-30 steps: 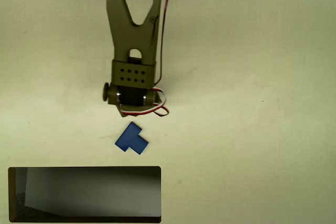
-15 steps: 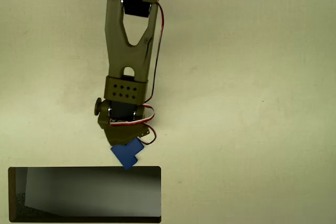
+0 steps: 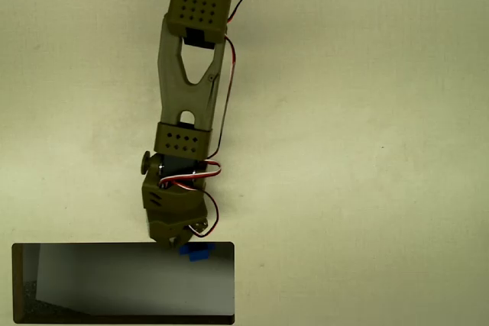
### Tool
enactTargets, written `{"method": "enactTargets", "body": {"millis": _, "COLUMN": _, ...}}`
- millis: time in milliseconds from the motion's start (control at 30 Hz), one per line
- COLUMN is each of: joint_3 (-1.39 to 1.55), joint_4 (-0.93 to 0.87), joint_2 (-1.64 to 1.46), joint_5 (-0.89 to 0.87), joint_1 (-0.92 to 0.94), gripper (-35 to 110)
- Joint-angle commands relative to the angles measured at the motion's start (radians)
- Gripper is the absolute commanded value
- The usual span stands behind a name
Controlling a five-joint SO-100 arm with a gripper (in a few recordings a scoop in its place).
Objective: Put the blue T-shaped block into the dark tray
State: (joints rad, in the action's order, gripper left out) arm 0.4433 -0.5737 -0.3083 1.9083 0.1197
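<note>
Where tray [image 3: 92,288] begins, block [image 3: 197,251] under hand [image 3: 177,240].

A small bright-blue block [image 3: 196,251], mostly hidden so its T shape is hard to make out, sits at the top rim of the dark, shallow rectangular tray [image 3: 122,314].

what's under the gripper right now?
Overhead, a sliver of the blue block pokes out below the gripper, at the tray top rim. The rest of the block is covered, and the jaws are hidden too, so the grip is unclear.
</note>
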Motion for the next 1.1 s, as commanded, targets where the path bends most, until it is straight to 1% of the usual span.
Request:
{"method": "enactTargets", "body": {"millis": 0, "joint_3": -0.072, "joint_4": 0.094, "joint_2": 0.037, "joint_5": -0.032, "joint_1": -0.002, "gripper": 0}}
{"method": "enactTargets", "body": {"millis": 133, "joint_3": -0.14, "joint_4": 0.186, "joint_2": 0.103, "joint_5": -0.087, "joint_1": -0.008, "gripper": 0}}
{"method": "enactTargets", "body": {"millis": 367, "joint_3": -0.161, "joint_4": 0.566, "joint_2": 0.233, "joint_5": -0.232, "joint_1": -0.069, "gripper": 0}}
{"method": "enactTargets", "body": {"millis": 500, "joint_3": -0.184, "joint_4": 0.756, "joint_2": 0.316, "joint_5": -0.275, "joint_1": -0.109, "gripper": 0}}
{"method": "enactTargets", "body": {"millis": 600, "joint_3": -0.219, "joint_4": 0.857, "joint_2": 0.388, "joint_5": -0.27, "joint_1": -0.129, "gripper": 0}}
{"method": "enactTargets", "body": {"millis": 733, "joint_3": -0.27, "joint_4": 0.917, "joint_2": 0.457, "joint_5": -0.253, "joint_1": -0.141, "gripper": 0}}
{"method": "enactTargets", "body": {"millis": 833, "joint_3": -0.252, "joint_4": 0.973, "joint_2": 0.463, "joint_5": -0.259, "joint_1": -0.149, "gripper": 0}}
{"method": "enactTargets", "body": {"millis": 933, "joint_3": -0.209, "joint_4": 1.081, "joint_2": 0.465, "joint_5": -0.287, "joint_1": -0.16, "gripper": 0}}
{"method": "enactTargets", "body": {"millis": 1067, "joint_3": -0.189, "joint_4": 1.129, "joint_2": 0.465, "joint_5": -0.299, "joint_1": -0.167, "gripper": 0}}
